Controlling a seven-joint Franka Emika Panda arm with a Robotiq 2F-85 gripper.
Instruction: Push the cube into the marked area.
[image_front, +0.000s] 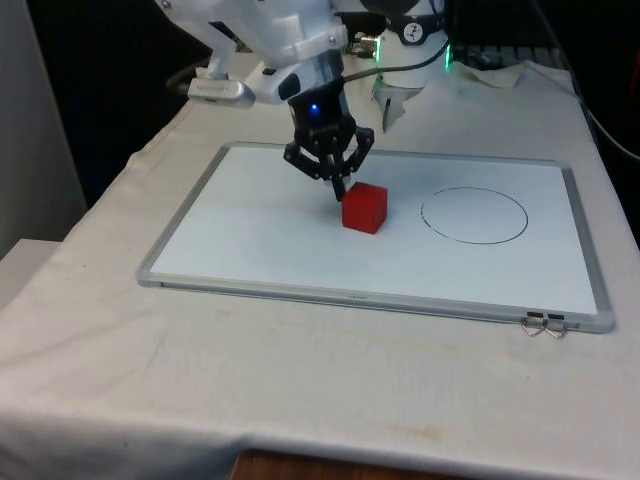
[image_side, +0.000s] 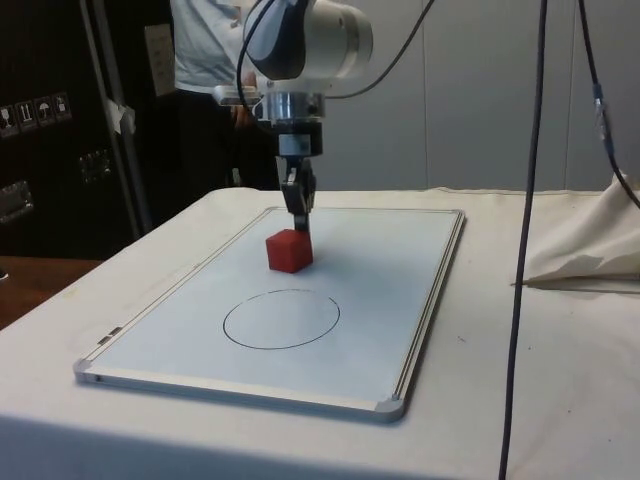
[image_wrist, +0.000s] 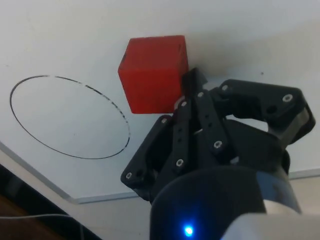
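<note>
Pushing w/ closed gripper set behind red cube, opposite circle, so I shove straight in.

The arm is glossy white, built of rounded shells with a dark grey band at one joint. Black cables loop off it. Its end effector is black, made of linked bars dotted with small silver screws.
</note>
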